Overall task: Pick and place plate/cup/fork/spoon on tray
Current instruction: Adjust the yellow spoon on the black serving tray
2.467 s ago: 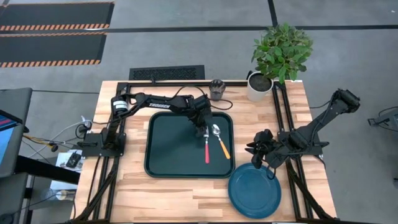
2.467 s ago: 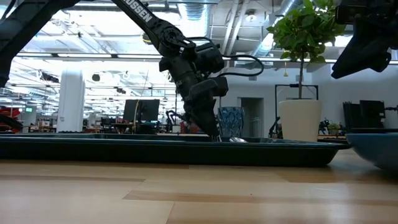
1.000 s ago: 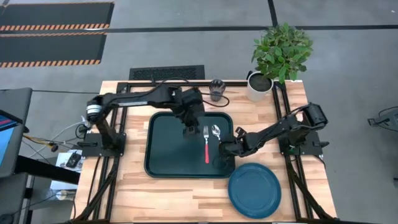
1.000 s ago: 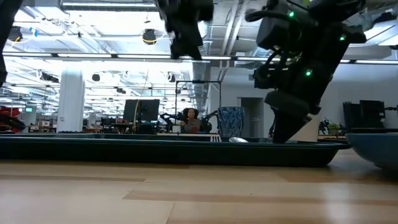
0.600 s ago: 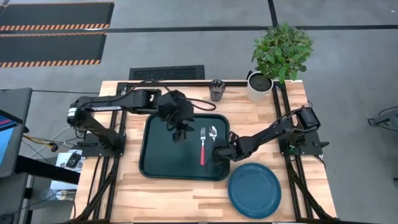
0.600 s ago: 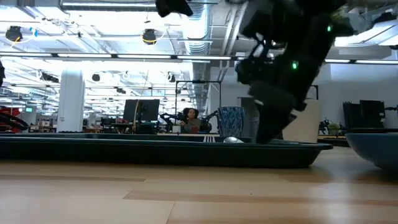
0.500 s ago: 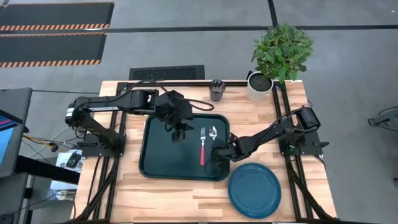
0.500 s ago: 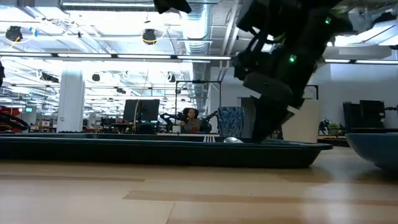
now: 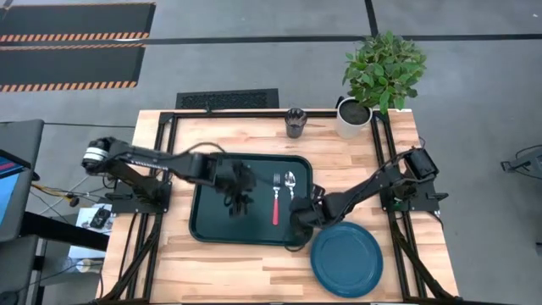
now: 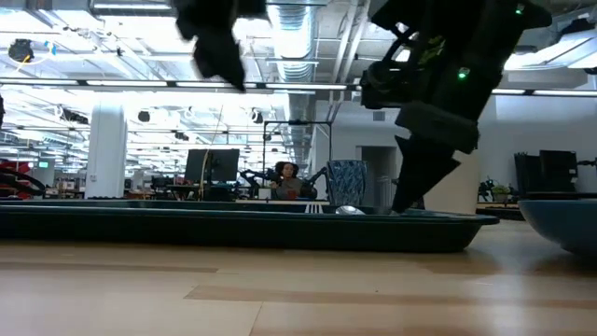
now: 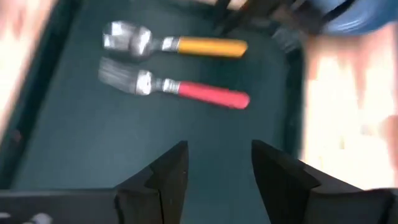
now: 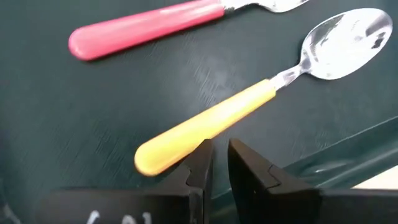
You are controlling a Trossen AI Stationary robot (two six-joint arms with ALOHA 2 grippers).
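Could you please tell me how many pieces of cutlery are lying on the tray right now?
2. The fork and the spoon lie side by side in the right part of the tray, the spoon nearer the right edge. None seems hidden.

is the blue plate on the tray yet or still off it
Off. The plate sits on the bare wooden table beside the tray's corner, nothing on it.

On the dark green tray [image 9: 212, 216] lie a red-pink-handled fork [image 9: 275, 200] and an orange-yellow-handled spoon [image 12: 249, 106], with the blue plate [image 9: 345, 261] beside it on pale wood.
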